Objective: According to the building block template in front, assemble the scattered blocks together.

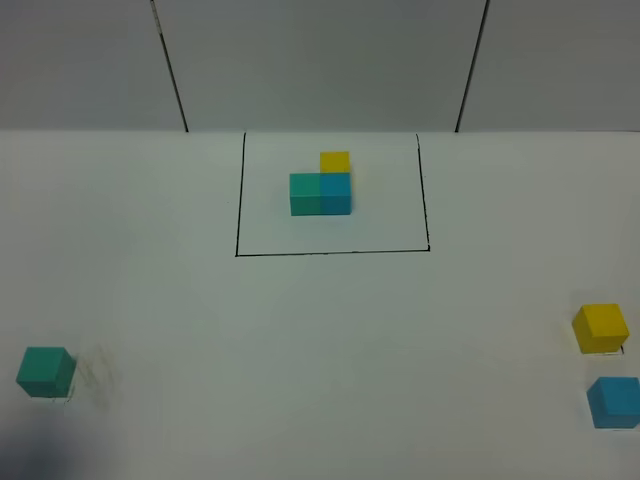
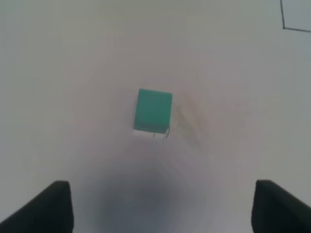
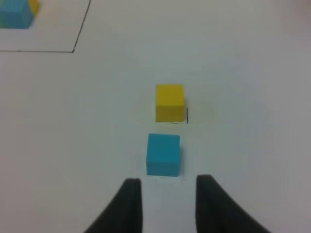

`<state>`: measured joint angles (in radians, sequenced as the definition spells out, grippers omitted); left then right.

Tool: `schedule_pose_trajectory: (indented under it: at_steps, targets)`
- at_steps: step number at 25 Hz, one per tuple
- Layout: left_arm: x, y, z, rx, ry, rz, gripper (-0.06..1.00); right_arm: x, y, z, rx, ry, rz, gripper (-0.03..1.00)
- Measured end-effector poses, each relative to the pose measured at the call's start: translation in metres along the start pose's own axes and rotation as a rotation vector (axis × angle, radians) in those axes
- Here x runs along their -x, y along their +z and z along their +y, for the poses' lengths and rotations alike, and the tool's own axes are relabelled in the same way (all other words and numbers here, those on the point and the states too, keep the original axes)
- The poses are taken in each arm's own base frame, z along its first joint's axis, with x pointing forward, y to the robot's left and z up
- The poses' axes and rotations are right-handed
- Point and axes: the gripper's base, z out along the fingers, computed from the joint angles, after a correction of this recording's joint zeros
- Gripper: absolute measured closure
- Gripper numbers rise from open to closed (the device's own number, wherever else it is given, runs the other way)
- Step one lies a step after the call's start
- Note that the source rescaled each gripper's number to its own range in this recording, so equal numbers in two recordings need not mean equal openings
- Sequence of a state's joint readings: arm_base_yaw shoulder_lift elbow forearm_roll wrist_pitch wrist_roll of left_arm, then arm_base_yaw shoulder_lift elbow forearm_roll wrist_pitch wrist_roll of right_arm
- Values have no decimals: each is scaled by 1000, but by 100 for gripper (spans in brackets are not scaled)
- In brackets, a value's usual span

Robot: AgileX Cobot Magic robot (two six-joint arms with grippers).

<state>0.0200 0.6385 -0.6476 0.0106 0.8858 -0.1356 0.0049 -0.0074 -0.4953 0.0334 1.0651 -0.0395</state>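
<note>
The building block template sits at the back middle inside a thin black drawn rectangle: teal-green and blue cubes side by side, with yellow behind the blue. The scattered teal-green block lies at the front left. In the left wrist view it lies ahead of my open, empty left gripper. The scattered yellow block and blue block lie at the right edge. In the right wrist view my right gripper is open just behind the blue block, with the yellow block beyond. Neither gripper shows in the high view.
The white table carries only these blocks. A corner of the black rectangle shows in the left wrist view and the right wrist view. Grey wall panels stand behind the table.
</note>
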Motion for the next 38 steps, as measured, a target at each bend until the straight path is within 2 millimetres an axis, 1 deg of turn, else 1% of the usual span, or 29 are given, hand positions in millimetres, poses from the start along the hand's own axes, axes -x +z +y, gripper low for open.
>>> schedule_pose_trajectory:
  at_steps: [2, 5, 7, 10, 14, 18, 22, 38]
  targets:
    - [13, 21, -2, 9, 0, 68, 31, 0, 0, 0, 0, 0, 0, 93]
    - [28, 55, -4, 17, 1, 140, 31, 0, 0, 0, 0, 0, 0, 93]
    - [33, 76, -5, 24, 2, 190, 31, 0, 0, 0, 0, 0, 0, 93]
    - [37, 103, -6, 30, 3, 242, 31, 0, 0, 0, 0, 0, 0, 93]
    - [39, 131, -6, 33, 4, 274, 31, 0, 0, 0, 0, 0, 0, 93]
    - [37, 154, -6, 38, 4, 313, 31, 0, 0, 0, 0, 0, 0, 93]
    - [34, 171, -6, 42, 5, 346, 31, 0, 0, 0, 0, 0, 0, 93]
    - [19, 224, -5, 50, 6, 423, 31, 0, 0, 0, 0, 0, 0, 93]
